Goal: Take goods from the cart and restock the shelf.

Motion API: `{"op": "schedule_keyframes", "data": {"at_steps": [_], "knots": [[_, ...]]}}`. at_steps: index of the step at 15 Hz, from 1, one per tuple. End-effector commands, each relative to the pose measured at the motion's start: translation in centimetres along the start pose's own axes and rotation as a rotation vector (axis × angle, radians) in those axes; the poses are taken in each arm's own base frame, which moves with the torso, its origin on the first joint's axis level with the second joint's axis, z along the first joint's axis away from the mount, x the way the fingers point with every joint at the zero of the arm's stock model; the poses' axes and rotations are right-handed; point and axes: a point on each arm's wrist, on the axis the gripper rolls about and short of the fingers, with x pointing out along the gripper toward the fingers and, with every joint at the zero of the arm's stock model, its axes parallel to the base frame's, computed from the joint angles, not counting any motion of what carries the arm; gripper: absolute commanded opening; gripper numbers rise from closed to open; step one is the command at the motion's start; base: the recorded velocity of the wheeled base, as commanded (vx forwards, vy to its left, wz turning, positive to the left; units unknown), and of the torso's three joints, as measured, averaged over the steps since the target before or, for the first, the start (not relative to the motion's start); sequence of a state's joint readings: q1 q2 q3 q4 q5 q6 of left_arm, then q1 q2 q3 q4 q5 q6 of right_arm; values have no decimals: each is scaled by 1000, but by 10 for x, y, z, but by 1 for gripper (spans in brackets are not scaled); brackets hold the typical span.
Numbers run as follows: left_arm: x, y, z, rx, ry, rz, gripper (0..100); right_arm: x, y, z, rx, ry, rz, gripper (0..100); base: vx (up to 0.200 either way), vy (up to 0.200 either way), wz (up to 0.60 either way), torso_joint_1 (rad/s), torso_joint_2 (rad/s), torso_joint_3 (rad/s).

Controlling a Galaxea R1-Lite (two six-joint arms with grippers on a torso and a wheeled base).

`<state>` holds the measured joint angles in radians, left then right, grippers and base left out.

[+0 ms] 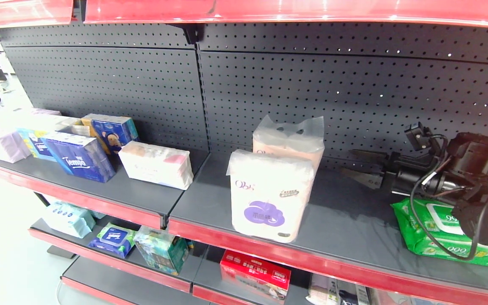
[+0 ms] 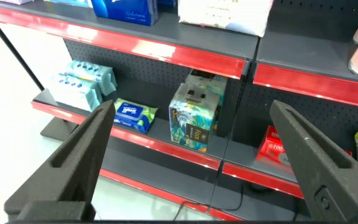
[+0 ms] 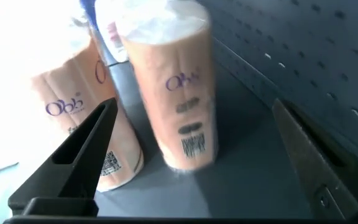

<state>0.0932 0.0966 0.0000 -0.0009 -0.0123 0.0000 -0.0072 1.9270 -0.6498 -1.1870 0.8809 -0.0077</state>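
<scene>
Standing upright on the grey shelf (image 1: 345,220) are two packs of toilet paper, one behind the other: the front pack (image 1: 269,195) close to the shelf's front lip, the rear pack (image 1: 290,135) right behind it and nearer the pegboard (image 1: 354,84). The right gripper (image 1: 347,162) hangs over the shelf beside them, fingers spread wide and holding nothing, pointed at the rear pack. The left gripper (image 2: 191,106) is likewise spread and empty, low down facing the lower shelves (image 2: 166,147). This placing looks done (another trip to the cart seems due). The risk lies in drawing the right arm away: a finger could snag the rear pack's loose plastic top and topple both, sending the front one off the lip, and the arm's cable (image 1: 412,207), draped over the green pack of wipes (image 1: 434,241), could drag it along
</scene>
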Motion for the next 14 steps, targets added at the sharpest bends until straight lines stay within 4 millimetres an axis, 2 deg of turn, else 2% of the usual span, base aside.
{"op": "schedule_keyframes", "data": {"at_steps": [1,5,9,12,14], "knots": [[0,0,0,0,1,0,100,-13,14,14,-20,-19,-32,100,0,0,0,0,0,0],[0,0,0,0,1,0,100,-40,46,20,15,11,-99,100,0,0,0,0,0,0],[0,0,0,0,1,0,100,-60,67,35,35,28,-180,100,0,0,0,0,0,0],[0,0,0,0,1,0,100,-80,92,27,37,39,-287,100,0,0,0,0,0,0],[0,0,0,0,1,0,100,-86,104,27,36,44,-378,100,0,0,0,0,0,0]]}}
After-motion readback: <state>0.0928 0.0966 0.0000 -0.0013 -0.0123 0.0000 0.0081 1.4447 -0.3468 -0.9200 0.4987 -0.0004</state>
